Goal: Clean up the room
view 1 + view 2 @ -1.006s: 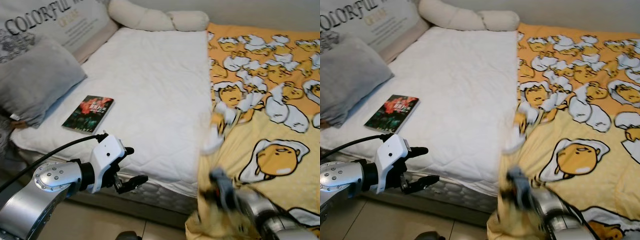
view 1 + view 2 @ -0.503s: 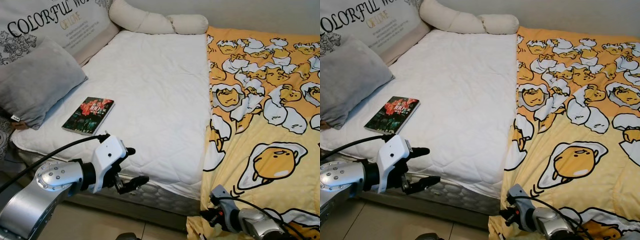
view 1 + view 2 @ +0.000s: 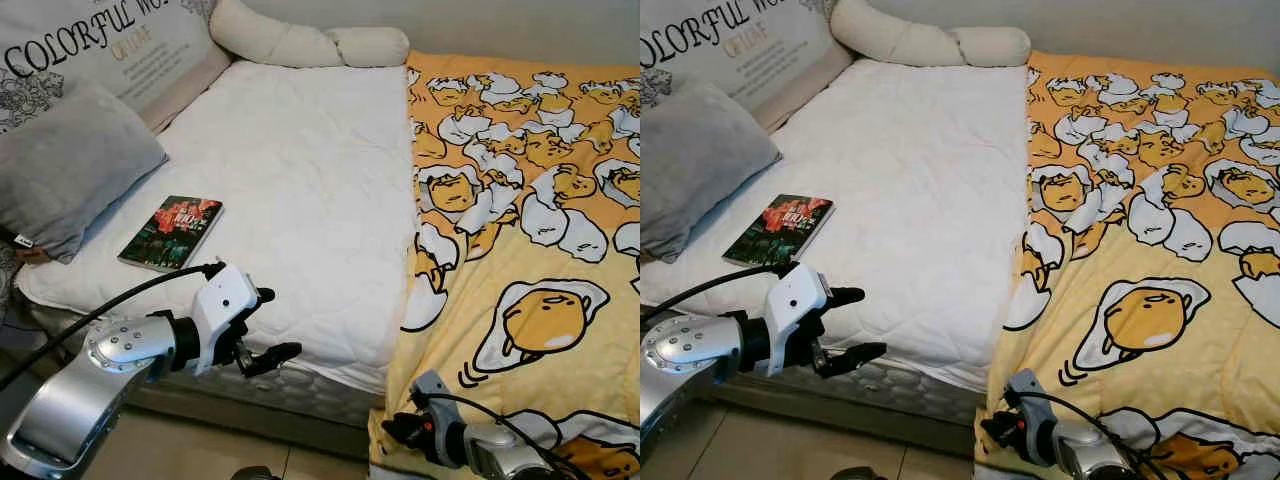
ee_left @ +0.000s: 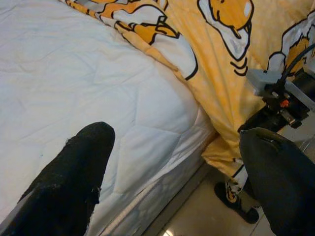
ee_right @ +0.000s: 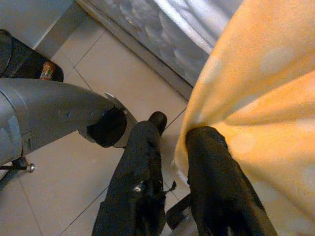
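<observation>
The yellow blanket [image 3: 520, 230] lies lengthwise along the bed's [image 3: 300, 190] right half, its foot edge draped over the side, where the right gripper [image 5: 170, 147] is at its hem. Left gripper [image 3: 268, 325] hovers, fingers apart, near the book [image 3: 171, 232].

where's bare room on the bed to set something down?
Biggest free patch: the white mattress pad between the book and the yellow egg-print blanket. The strip behind the book is open too. Crowded: left edge, with the grey pillow and lettered cushion; the far end has a cream bolster.
</observation>
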{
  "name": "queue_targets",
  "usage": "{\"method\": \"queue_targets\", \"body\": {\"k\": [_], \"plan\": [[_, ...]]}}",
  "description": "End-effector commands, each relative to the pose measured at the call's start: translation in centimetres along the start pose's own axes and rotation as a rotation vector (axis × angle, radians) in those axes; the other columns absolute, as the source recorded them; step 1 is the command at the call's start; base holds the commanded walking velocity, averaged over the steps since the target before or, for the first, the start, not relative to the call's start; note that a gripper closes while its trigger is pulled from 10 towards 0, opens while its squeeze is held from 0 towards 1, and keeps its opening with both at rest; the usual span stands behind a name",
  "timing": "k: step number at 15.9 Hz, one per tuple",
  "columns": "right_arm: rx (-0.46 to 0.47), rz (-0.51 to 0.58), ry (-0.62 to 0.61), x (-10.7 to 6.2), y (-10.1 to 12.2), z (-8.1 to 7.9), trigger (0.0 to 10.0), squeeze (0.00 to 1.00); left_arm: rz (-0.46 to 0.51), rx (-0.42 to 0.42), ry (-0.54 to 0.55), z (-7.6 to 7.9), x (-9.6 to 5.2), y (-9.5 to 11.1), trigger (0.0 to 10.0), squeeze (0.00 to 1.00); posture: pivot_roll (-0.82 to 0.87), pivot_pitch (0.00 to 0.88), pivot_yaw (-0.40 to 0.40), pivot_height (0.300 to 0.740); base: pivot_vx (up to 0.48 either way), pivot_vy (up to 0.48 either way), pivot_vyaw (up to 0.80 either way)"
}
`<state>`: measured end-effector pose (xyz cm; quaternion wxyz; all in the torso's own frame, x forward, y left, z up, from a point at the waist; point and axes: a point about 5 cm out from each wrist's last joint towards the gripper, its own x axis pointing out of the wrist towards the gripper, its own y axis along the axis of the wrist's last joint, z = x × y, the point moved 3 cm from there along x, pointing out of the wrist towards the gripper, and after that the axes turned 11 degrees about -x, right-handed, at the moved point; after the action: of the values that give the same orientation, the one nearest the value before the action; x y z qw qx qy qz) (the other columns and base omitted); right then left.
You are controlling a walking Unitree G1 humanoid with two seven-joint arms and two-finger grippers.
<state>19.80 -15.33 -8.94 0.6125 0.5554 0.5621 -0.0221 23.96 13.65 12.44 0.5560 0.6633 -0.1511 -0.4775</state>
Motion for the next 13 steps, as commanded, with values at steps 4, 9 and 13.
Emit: {"method": "queue_targets", "body": {"k": [4, 9, 13], "plan": [[-0.003, 0.023, -0.059, -1.1, -0.4, 1.3, 10.0, 1.0, 0.052, -0.051, 0.095, -0.4, -0.3, -1.1, 10.0, 0.15, 0.08, 0.0, -0.026, 0.74, 0.0, 0.0, 0.0], [0.031, 0.329, -0.394, -3.6, 3.8, 5.5, 10.0, 1.0, 0.267, -0.241, 0.515, -3.2, -1.1, -1.9, 10.0, 0.15, 0.05, 0.0, -0.061, 0.74, 0.0, 0.0, 0.0], [0.061, 0.685, -0.661, -7.2, 12.8, 3.9, 10.0, 0.0, 0.35, -0.301, 0.671, -3.1, -1.2, -2.2, 10.0, 0.16, 0.06, 0.0, -0.079, 0.74, 0.0, -0.294, 0.0]]}}
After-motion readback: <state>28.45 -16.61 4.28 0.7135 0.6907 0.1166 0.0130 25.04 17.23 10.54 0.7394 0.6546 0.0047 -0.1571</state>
